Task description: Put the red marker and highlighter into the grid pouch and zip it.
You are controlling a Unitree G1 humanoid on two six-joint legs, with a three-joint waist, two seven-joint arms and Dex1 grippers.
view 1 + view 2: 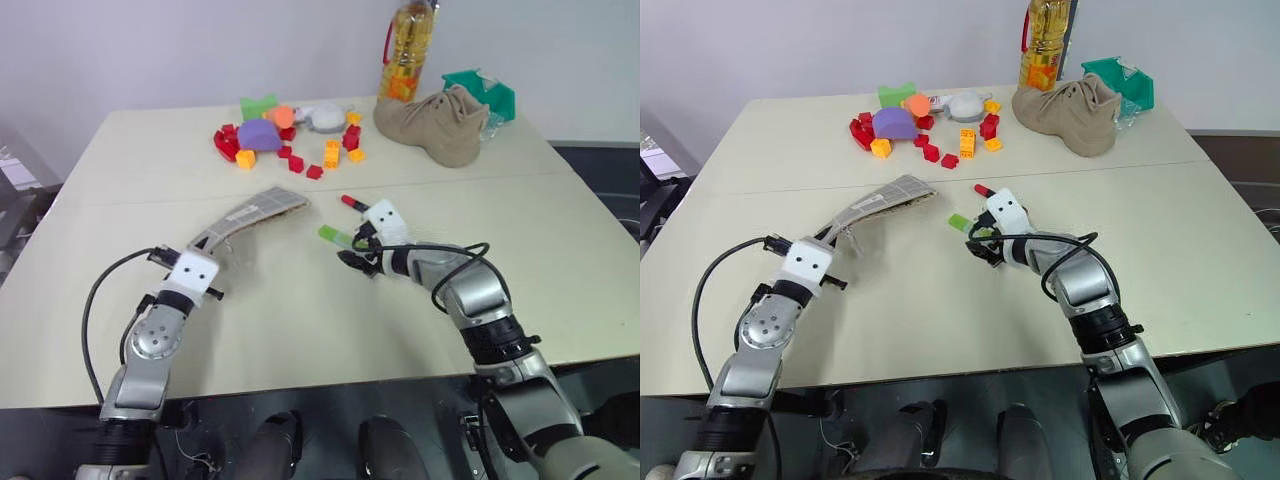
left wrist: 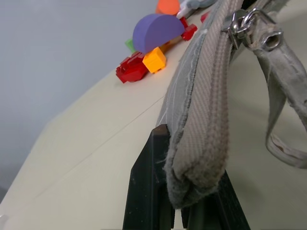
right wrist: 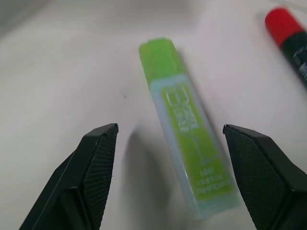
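Note:
The grid pouch (image 1: 255,212), grey with a white grid, lies left of the table's middle with its near end lifted. My left gripper (image 2: 180,211) is shut on that end, beside the zipper pull (image 2: 249,28). The light-green highlighter (image 3: 184,124) lies flat on the table between the open fingers (image 3: 91,177) of my right gripper (image 1: 352,255), which hangs just above it without touching. The red marker (image 1: 350,202) lies just beyond the highlighter, partly hidden behind the right hand.
At the far side of the table lie red, yellow and orange toy blocks (image 1: 300,150) and a purple foam shape (image 1: 258,133). A tan shoe (image 1: 440,122), an oil bottle (image 1: 408,50) and a green basket (image 1: 485,90) stand at the far right.

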